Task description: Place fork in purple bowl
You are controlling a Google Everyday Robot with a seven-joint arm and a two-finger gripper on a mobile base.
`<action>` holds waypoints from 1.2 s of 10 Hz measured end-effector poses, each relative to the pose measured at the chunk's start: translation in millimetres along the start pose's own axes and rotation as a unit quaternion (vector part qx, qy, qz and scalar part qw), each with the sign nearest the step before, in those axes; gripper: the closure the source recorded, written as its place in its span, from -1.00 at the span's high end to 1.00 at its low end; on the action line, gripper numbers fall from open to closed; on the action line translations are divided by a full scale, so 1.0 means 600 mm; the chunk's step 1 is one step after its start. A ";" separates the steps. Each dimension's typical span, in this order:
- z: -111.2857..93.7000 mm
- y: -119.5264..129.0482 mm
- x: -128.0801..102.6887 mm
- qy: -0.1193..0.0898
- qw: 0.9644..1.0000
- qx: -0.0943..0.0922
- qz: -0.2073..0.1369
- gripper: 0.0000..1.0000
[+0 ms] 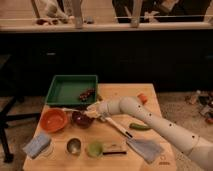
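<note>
The purple bowl (81, 119) stands on the wooden table (122, 92), just right of an orange bowl (53, 120). My gripper (93, 109) comes in from the right on a white arm and sits at the purple bowl's upper right rim. It is part open at the fork (72, 109), a thin pale utensil that sticks out to the left, level, over the far rims of both bowls.
A green tray (65, 90) with a small dark item lies behind the bowls. A long white utensil (119, 128), a green vegetable (139, 127), a grey cloth (145, 149), a metal cup (74, 145), a green cup (95, 148) and a blue cloth (38, 145) lie near the front.
</note>
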 end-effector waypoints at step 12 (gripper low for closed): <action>0.000 0.000 0.000 0.000 1.000 0.000 0.000 0.60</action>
